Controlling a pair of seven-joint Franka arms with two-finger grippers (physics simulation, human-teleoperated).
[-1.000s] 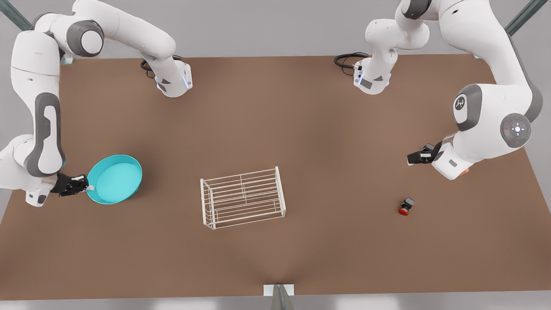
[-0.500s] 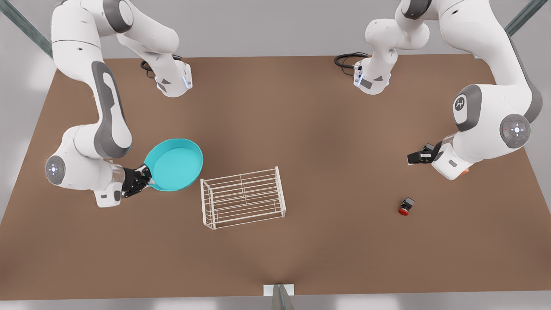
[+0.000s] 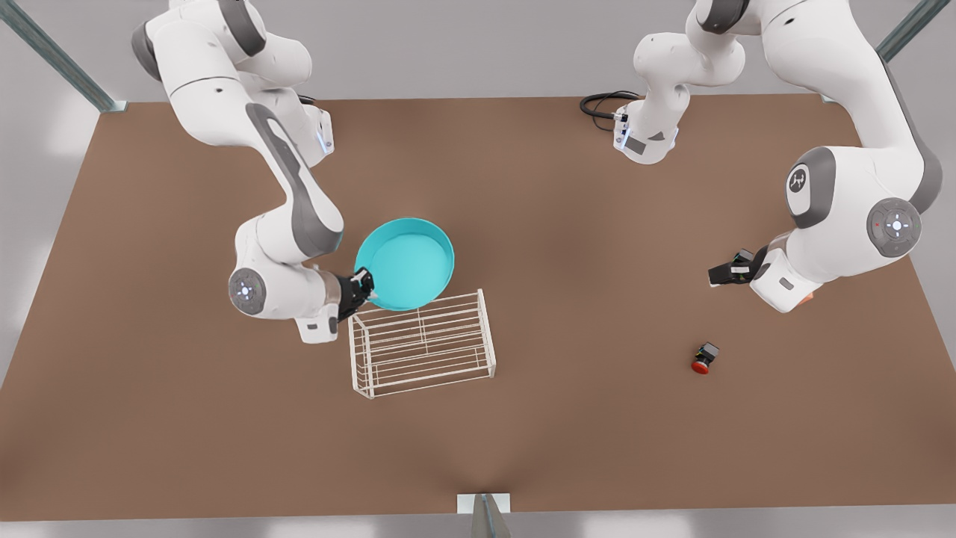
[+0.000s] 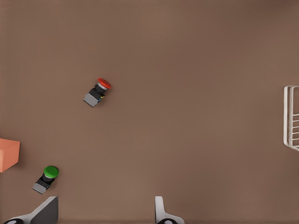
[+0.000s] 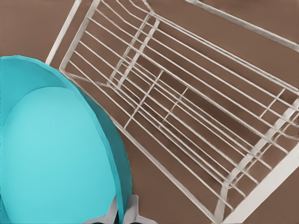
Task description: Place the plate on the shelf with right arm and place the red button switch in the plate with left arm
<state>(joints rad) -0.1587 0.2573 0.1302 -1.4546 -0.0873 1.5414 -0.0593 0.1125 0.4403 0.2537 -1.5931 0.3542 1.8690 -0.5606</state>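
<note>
The wide brown bench [image 3: 523, 433] is carrying everything, and the two white jointed arms are reaching over it from its far edge. The right arm [image 3: 284, 217], on the front view's left, is holding the round turquoise plate [image 3: 407, 261] in the air, its black two-finger right gripper [image 3: 364, 288] pinching the plate's rim with one finger inside and one outside; the plate is overlapping the far edge of the shelf in the front view. The white wire shelf [image 3: 420, 344] is standing on the bench near the middle. The left arm [image 3: 844, 217], on the front view's right, is waiting above the bench, and its left gripper [image 3: 723, 274] is standing wide open and empty. The tiny black switch with the round red cap [image 3: 703, 358] is lying on its side on the bench near that gripper, apart from it. In the left wrist view an orange cube [image 4: 8, 154] and a like switch with a green cap [image 4: 46, 178] are sitting near each other.
</note>
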